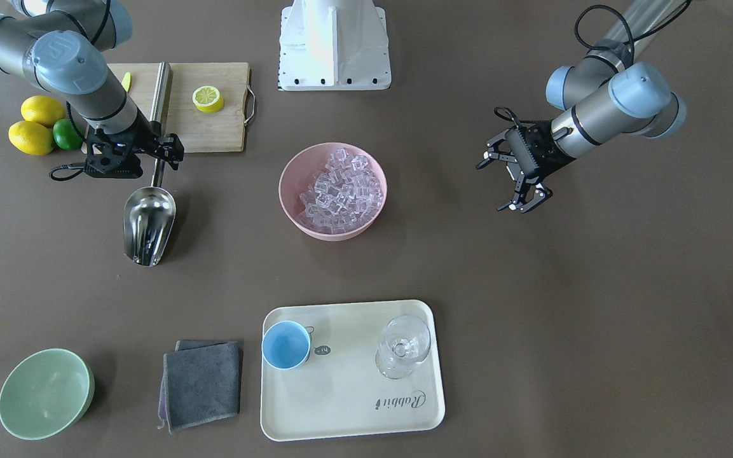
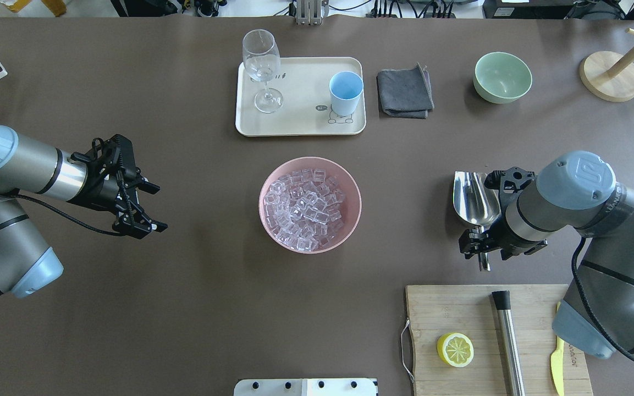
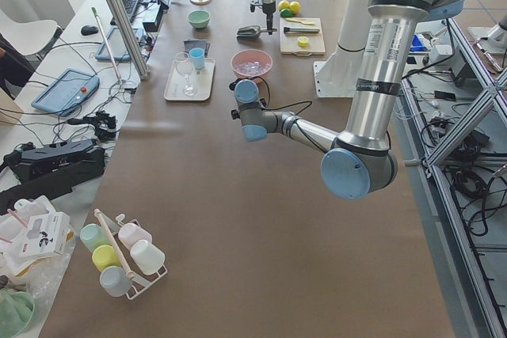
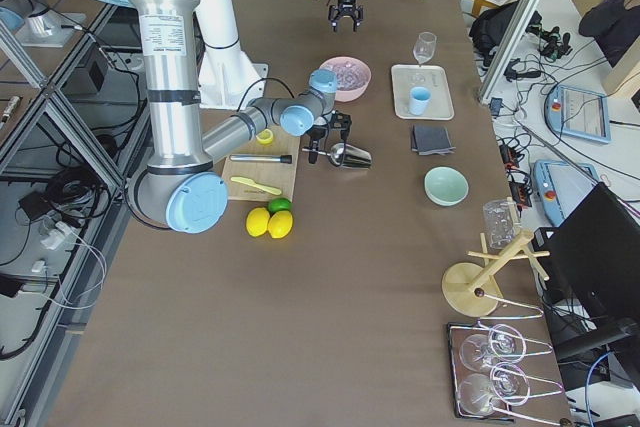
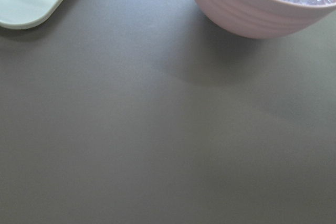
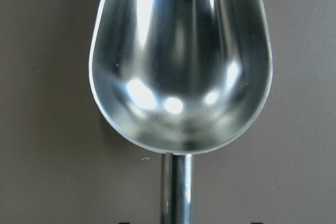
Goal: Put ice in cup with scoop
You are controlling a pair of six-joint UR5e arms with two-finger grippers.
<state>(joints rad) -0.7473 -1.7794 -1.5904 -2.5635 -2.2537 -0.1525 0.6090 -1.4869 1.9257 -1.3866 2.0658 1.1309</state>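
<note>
The steel scoop [image 1: 148, 222] lies on the table, trough towards the tray; it also shows in the overhead view [image 2: 475, 195] and fills the right wrist view [image 6: 181, 61]. It holds no ice. My right gripper [image 1: 157, 159] is open and straddles the scoop's thin handle [image 2: 482, 259]. The ice [image 1: 339, 187] fills a pink bowl [image 2: 273, 187] at the table's middle. The light-blue cup [image 1: 285, 344] stands on a cream tray [image 1: 347, 407]. My left gripper [image 1: 515, 184] is open and empty, hovering beside the bowl.
A clear stemmed glass [image 1: 403, 346] stands on the tray. A grey cloth [image 1: 202, 383] and a pale green bowl [image 1: 45, 393] lie beside it. A cutting board [image 1: 213, 127] holds a lemon half [image 1: 207, 98] and a steel rod [image 1: 161, 89]. Lemons [image 1: 32, 137] lie behind my right arm.
</note>
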